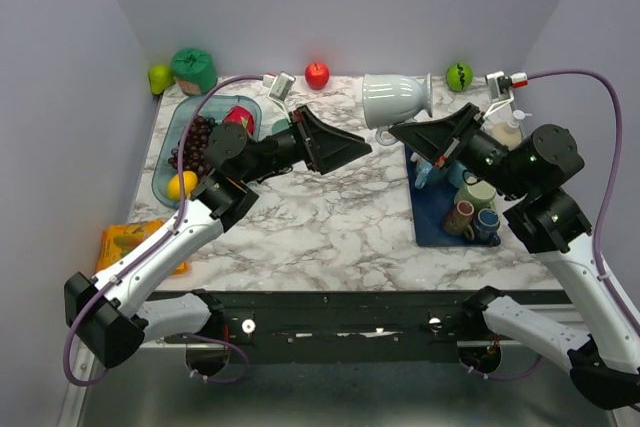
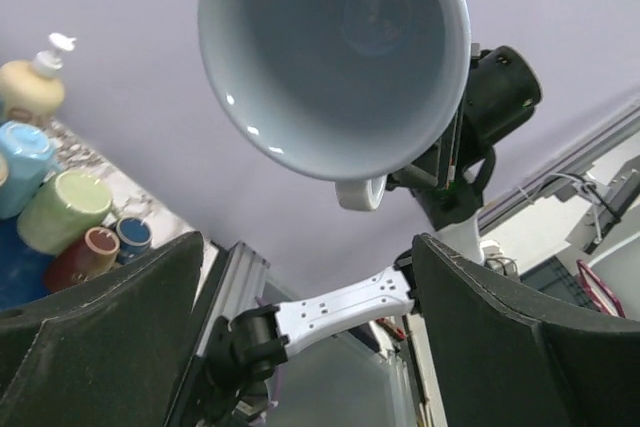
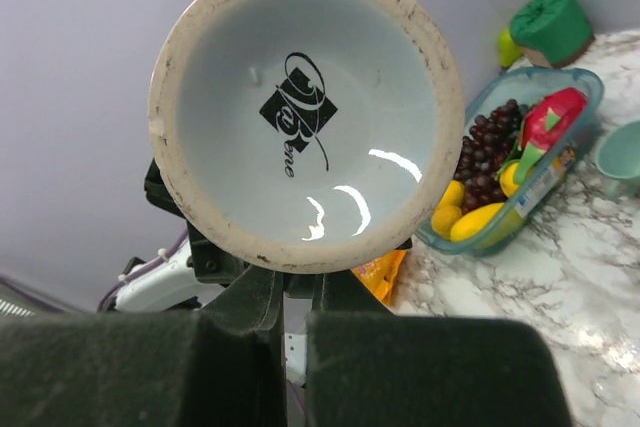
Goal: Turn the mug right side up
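Note:
The white mug hangs in the air on its side above the back middle of the table. Its mouth points left and its base points right. The left wrist view looks into its mouth, with the handle underneath. The right wrist view shows its base with a black logo. My right gripper is shut on the mug at the handle side, its jaws almost together below the base. My left gripper is wide open and empty, just left of and below the mug's mouth.
A blue tray at the right holds several cups, with a soap bottle behind it. A clear tub of fruit is at the left. A red apple, green apple and green pouch stand along the back. An orange packet lies front left.

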`<state>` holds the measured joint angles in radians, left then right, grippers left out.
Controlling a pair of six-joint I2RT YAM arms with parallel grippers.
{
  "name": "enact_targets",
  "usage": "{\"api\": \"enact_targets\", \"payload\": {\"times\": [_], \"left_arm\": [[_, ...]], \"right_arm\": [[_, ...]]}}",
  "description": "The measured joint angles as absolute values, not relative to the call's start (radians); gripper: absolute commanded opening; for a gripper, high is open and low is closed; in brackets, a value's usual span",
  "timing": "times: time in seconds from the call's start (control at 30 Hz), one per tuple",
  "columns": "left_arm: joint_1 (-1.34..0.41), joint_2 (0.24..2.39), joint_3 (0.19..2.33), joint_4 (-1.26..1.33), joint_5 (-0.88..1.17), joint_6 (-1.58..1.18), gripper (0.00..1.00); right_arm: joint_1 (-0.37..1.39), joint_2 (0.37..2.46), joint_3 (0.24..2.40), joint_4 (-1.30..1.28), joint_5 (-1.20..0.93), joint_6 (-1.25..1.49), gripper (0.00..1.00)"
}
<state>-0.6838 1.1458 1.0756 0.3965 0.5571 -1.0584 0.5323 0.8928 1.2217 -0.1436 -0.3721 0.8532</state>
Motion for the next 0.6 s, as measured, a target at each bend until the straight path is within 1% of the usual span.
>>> {"api": "enact_targets", "payload": {"times": [0.03,0.1,0.13,0.17,0.23,0.47,0.6], "left_arm": [[-0.688,1.149,1.081,0.408,0.555,-1.068,0.79],[-0.698,1.159,1.100,0.424,0.538,-1.112,0.73],[-0.702,1.162,1.107,0.429,0.528,-1.131,0.67],[-0.705,1.166,1.113,0.433,0.519,-1.150,0.65],[-0.709,1.172,1.122,0.437,0.503,-1.187,0.64],[-0.735,1.191,1.141,0.444,0.470,-1.229,0.63],[-0.754,1.193,1.150,0.445,0.445,-1.221,0.58]], "right_arm": [[0.536,0.893,1.222,-0.129,-0.379,0.856,0.01],[0.540,0.893,1.222,-0.104,-0.390,0.859,0.01],[0.542,0.893,1.222,-0.093,-0.395,0.860,0.01],[0.544,0.893,1.222,-0.082,-0.399,0.863,0.01],[0.546,0.893,1.222,-0.067,-0.403,0.863,0.01],[0.549,0.892,1.222,-0.046,-0.403,0.863,0.01],[0.549,0.893,1.222,-0.045,-0.400,0.864,0.01]]}}
